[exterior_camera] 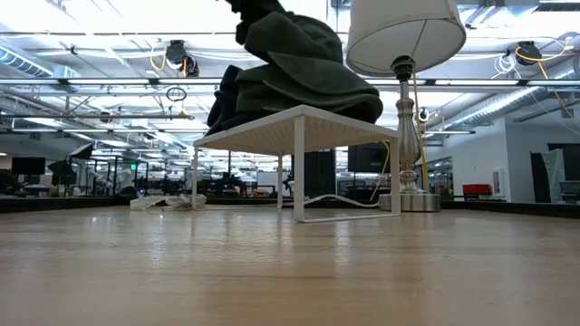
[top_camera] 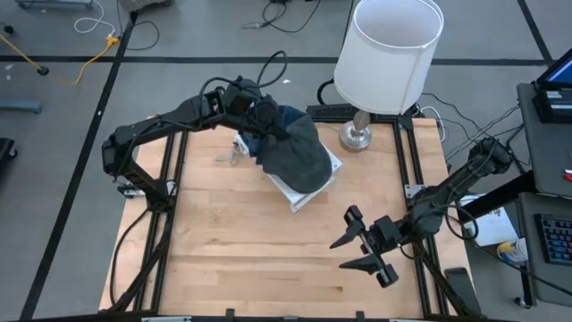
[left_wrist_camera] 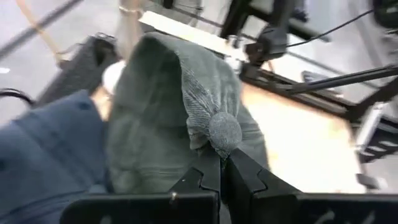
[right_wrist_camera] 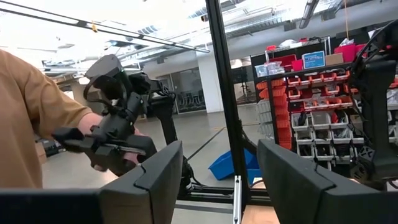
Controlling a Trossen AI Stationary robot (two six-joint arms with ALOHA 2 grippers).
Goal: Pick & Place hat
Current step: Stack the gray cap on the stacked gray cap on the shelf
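Observation:
A dark grey hat (top_camera: 302, 159) (exterior_camera: 313, 68) (left_wrist_camera: 155, 112) lies heaped on a small white wire stand (top_camera: 308, 192) (exterior_camera: 299, 122) at the table's far middle. A blue hat (top_camera: 288, 115) (left_wrist_camera: 43, 143) lies beside it on the stand's far-left side. My left gripper (top_camera: 268, 123) (left_wrist_camera: 222, 165) reaches in from the far left and is shut on the grey hat. My right gripper (top_camera: 362, 243) (right_wrist_camera: 217, 180) waits open and empty over the table's near right. My left gripper pinches a raised fold of the grey hat between its two fingers, just below the round button (left_wrist_camera: 224, 130) on its crown. The fingers come slanting down from the table's far-left side. The pinched part is drawn up, while the hat's broad lower part (exterior_camera: 317, 95) rests on the stand.
A lamp with a white shade (top_camera: 389, 54) (exterior_camera: 403, 36) stands on a metal base (top_camera: 356, 136) at the far right, close to the stand. In the right wrist view a person's hand (right_wrist_camera: 93, 124) holds a device beyond the table. Bare wood (top_camera: 250, 250) spreads toward the near edge.

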